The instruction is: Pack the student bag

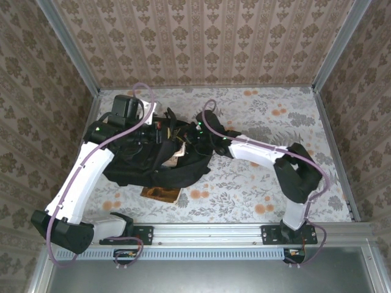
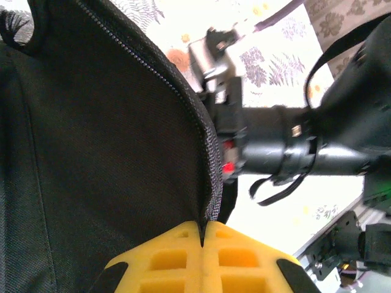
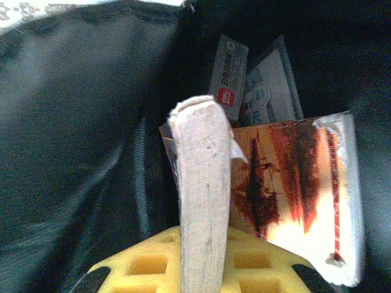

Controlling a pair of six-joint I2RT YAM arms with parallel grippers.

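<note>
Floral table [image 1: 275,122], student bag [image 1: 131,168], book [image 3: 201,183], tag [image 3: 229,76] illegible

Student bag [image 1: 153,163]: black all over, coarse weave up close, black zip teeth. Table cover [image 1: 263,177]: white-grey leaf print w/ orange blooms. Walls [image 1: 201,43]: beige-brown damask betw. striped bands. Arms [image 1: 79,177]: white shells, black joints, lilac cables, green LEDs lit. Left gripper [image 2: 201,235]: yellow fingers w/ black patches. Right gripper [image 3: 204,256]: same yellow. Cream book [image 3: 201,201]: speckled off-white. Cover [image 3: 287,183]: burnt orange-brown streaks fading to a pale glow, white edge. Tag [image 3: 229,76]: grey-white w/ red mark. Brown book [image 1: 162,194]: dark brown, orange flecks.
</note>
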